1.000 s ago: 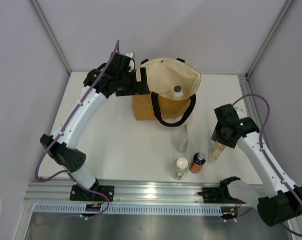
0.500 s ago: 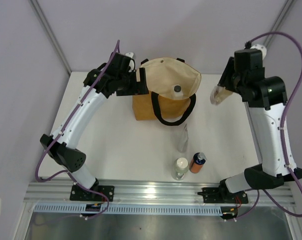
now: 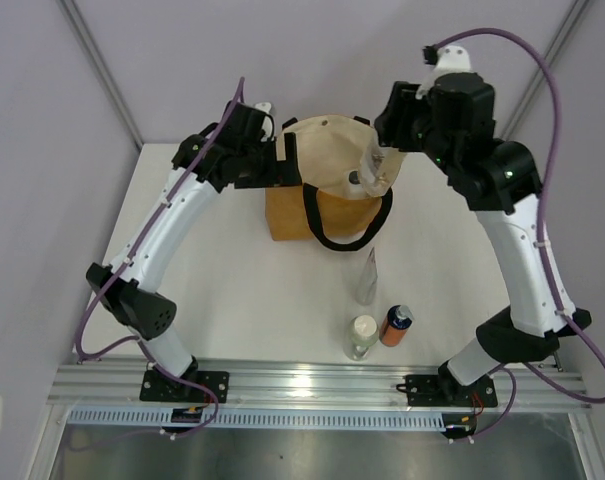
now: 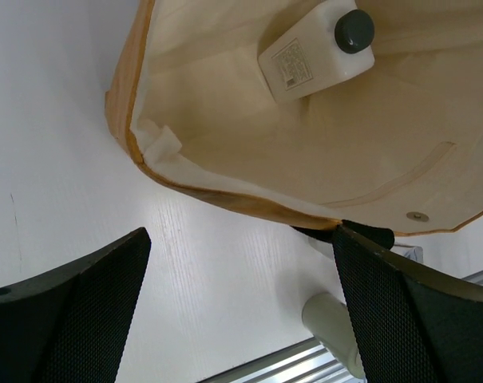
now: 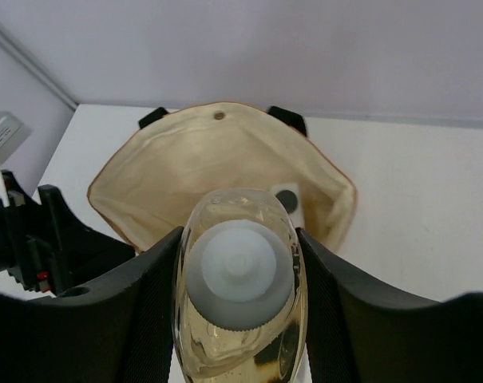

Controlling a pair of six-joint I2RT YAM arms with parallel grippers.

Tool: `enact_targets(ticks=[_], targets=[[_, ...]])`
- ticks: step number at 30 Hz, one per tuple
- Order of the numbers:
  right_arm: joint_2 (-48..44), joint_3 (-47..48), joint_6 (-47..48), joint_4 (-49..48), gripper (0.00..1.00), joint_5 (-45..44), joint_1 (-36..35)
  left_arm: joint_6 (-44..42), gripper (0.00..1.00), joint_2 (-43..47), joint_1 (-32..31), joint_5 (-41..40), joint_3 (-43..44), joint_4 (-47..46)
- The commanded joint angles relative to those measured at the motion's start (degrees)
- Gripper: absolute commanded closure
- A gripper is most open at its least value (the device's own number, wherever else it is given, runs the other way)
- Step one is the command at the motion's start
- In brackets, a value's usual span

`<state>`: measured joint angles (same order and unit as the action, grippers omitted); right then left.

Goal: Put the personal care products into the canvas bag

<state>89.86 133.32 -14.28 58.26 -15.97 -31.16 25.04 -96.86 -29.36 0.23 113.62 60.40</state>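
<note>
Right gripper [image 5: 239,297]: I have it closed on the yellowish bottle [image 5: 239,267], one black finger [image 5: 149,307] pressed to each flank. The bottle is rounded, of clear plastic with amber liquid and a ribbed white cap. The cap faces my wrist camera, so the long axis runs out along the fingers, base foremost, towards the open mouth of the canvas bag [image 5: 157,179] just beyond the fingertips.

The bag is mustard outside and cream within, of soft creased cloth with black loop handles. It stands upright on the white table [image 3: 232,280]. A squat white grey-capped bottle [image 4: 317,56] lies inside it, cap towards the far wall.

Left gripper [image 4: 241,233]: the textured black fingers are spread wide and hold nothing. The bag's near rim lies just past the tips, between them.

Well short of both grippers, on the table in front of the bag, stand a slim clear bottle [image 3: 367,278], a white-capped bottle [image 3: 361,335] and an orange bottle [image 3: 395,325], all upright.
</note>
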Motion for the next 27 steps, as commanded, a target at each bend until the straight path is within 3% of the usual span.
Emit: enact_targets(ticks=[1, 4, 11, 13, 14, 15, 18, 23, 27], targets=[[0.92, -2.52, 3.64, -18.24, 1.0, 0.23, -2.23, 1.33, 0.01, -2.01, 0.45, 0.03, 3.35, -1.6], [1.8, -8.33, 4.61, -25.01, 1.0, 0.5, -2.33, 1.59, 0.01, -3.33, 0.54, 0.03, 5.37, -1.69], [9.97, -8.51, 7.43, -28.29, 1.0, 0.41, -1.8, 2.3, 0.03, -6.41, 1.15, 0.3, 6.17, -1.6], [12.0, -8.95, 6.81, -28.46, 1.0, 0.67, -1.71, 1.86, 0.17, -6.76, 1.24, 0.82, 5.82, -1.6], [12.44, -9.3, 6.64, -28.73, 1.0, 1.11, -1.8, 1.77, 0.41, -6.68, 1.24, 1.17, 5.65, -1.52], [12.87, -9.74, 6.64, -28.99, 1.0, 1.37, -1.8, 1.51, 0.54, -6.5, 1.24, 1.18, 5.12, -1.51], [14.81, -10.44, 6.99, -28.56, 1.0, 2.34, -1.98, 1.07, 0.75, -4.75, 1.33, 1.62, 2.85, -2.04], [17.19, -12.9, 8.04, -29.42, 1.0, 2.78, -2.33, 1.07, 0.83, 0.17, 1.24, 1.62, -4.19, -4.41], [16.66, -21.67, 8.48, -38.72, 1.0, 1.12, -2.42, 1.24, 0.85, 1.76, 1.24, 1.97, -6.57, -4.86]])
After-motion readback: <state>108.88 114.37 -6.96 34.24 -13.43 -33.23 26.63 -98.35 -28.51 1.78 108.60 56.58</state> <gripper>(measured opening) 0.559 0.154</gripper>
